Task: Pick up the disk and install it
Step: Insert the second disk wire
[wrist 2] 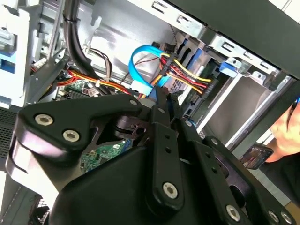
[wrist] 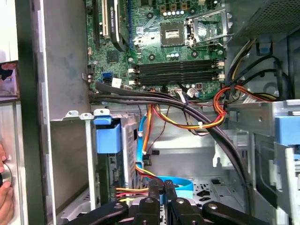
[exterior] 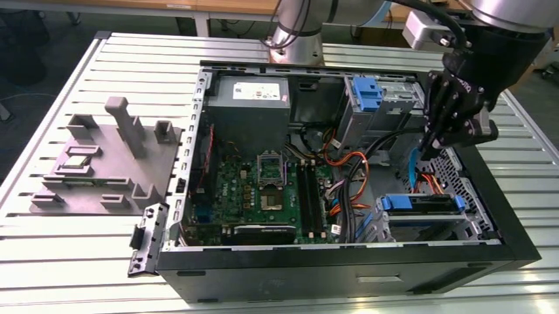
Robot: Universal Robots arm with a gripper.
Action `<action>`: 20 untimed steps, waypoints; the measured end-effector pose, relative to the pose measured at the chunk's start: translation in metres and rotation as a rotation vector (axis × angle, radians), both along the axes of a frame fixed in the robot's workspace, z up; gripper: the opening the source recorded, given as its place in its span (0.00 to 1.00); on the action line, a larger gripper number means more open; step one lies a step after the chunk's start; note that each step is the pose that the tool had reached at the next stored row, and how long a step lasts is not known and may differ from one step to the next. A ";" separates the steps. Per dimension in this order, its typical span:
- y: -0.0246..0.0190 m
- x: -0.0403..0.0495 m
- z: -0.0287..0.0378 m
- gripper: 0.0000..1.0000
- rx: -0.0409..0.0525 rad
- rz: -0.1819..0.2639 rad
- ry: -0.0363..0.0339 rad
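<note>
I see my gripper (exterior: 434, 145) hanging down inside the open computer case (exterior: 349, 265), close to the wall on the exterior view's right. In both wrist views the two black fingers (wrist: 162, 189) sit pressed close together with a blue flat cable between them, so the jaws are narrow and hold it. Right by the fingertips there is the curl of that cable (wrist 2: 143, 65) and a bunch of red, yellow and black wires (wrist 2: 187, 77). The disk (exterior: 423, 209) is already in the case. In the exterior view it sits in the metal cage at the near corner on that view's right, with its blue bracket showing on top, just below my gripper. In the first wrist view I see the blue end of that bracket (wrist: 108, 137) sticking out of the cage, beside the wires. The green board (exterior: 262, 186) lies flat in the middle of the case, and the big grey power box (exterior: 249, 108) sits at the far end. A grey plastic holder (exterior: 101, 163) rests on the table (exterior: 70, 255) outside the case, on the exterior view's left. A hand (wrist: 4, 206) shows at the edge of the first wrist view.
</note>
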State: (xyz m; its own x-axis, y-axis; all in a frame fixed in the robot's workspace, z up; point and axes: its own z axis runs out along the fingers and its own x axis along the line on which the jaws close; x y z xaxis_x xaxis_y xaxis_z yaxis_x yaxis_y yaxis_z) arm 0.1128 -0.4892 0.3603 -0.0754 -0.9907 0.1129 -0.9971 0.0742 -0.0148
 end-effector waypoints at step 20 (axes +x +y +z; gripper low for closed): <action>-0.0430 -0.0059 -0.0097 0.16 0.0770 0.001 -0.0123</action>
State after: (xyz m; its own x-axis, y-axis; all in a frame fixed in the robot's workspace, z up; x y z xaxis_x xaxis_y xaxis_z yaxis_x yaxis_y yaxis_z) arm 0.1069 -0.5322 0.3505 -0.0756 -0.9965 0.0355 -0.9970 0.0748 -0.0213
